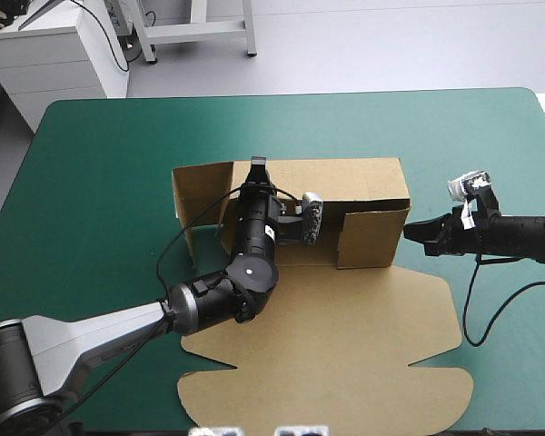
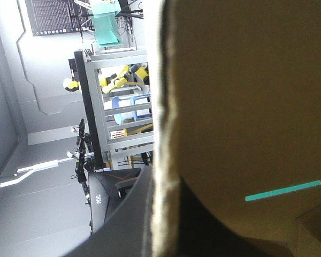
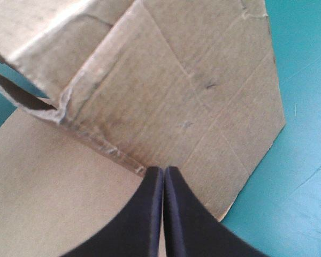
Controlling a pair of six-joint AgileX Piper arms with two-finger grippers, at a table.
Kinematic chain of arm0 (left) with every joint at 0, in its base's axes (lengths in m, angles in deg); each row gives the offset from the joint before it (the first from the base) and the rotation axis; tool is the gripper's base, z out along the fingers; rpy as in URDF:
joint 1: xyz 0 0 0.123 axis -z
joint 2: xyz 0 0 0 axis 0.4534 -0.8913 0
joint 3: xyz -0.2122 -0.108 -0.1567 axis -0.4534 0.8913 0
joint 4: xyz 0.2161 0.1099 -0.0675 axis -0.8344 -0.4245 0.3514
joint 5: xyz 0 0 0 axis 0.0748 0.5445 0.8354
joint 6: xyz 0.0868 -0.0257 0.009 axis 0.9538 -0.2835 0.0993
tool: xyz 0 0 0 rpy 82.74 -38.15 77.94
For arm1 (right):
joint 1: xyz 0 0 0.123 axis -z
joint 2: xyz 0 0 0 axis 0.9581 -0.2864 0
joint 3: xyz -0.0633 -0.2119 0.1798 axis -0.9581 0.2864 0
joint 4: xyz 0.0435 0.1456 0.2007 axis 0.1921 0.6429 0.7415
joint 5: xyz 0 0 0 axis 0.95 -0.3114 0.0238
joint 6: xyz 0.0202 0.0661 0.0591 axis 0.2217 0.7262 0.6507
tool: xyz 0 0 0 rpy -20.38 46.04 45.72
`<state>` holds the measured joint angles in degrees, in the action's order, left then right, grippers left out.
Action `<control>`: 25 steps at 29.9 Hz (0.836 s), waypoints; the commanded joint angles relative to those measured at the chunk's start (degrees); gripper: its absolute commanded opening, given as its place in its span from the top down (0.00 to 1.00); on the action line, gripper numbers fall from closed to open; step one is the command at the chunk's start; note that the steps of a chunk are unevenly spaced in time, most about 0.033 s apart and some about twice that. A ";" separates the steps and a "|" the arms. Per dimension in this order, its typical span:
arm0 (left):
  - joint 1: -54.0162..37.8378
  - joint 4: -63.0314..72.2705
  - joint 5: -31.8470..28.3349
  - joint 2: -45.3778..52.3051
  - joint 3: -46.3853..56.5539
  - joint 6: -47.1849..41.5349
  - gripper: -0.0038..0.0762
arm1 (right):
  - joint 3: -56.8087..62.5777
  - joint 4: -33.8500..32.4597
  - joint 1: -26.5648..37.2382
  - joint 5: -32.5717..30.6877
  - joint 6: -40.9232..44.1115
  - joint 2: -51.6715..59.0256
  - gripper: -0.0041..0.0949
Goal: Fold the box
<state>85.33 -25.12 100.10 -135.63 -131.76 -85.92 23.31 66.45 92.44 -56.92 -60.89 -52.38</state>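
Teal-green table (image 1: 100, 182), brown box (image 1: 345, 345) mid-table: lid flat toward the near edge, tray behind, long axis left-right. Left gripper (image 1: 257, 168), arm bent, pinches the far wall. Right gripper (image 1: 416, 232), fingers pressed together, has its tip at the right wall.

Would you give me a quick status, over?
Left gripper shut on box, far wall. Right gripper shut, at right wall. Walls partly up, lid flat. Nothing obstructing.

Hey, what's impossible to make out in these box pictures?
High view: the left arm hides the middle of the box floor.
Left wrist view: one wall, close up, blocks the rest of the box.
Right wrist view: whether the right gripper touches the box; its tips cover that.
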 commanded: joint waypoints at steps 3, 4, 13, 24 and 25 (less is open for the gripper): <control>0.28 -3.43 1.07 2.49 -1.53 -0.82 0.96 | -1.14 1.29 0.23 -5.16 -3.66 1.97 0.81; 0.28 -3.43 1.07 2.49 -1.53 -0.82 0.96 | -1.14 1.14 0.23 -6.00 -4.65 1.97 0.78; 0.28 -3.43 0.56 2.49 -1.53 -0.82 0.96 | -1.14 -0.72 0.23 -1.06 -4.52 1.97 0.42; 0.28 -3.67 0.34 2.49 -1.53 -0.82 0.96 | -1.14 1.36 -0.01 4.04 -3.47 1.97 0.41; 0.28 -3.67 0.34 2.49 -1.53 -0.82 0.96 | -1.14 1.13 -0.33 4.50 -3.47 1.97 0.41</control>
<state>85.33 -25.29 99.17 -135.63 -131.76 -85.92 23.36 63.94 92.44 -52.45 -64.17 -52.38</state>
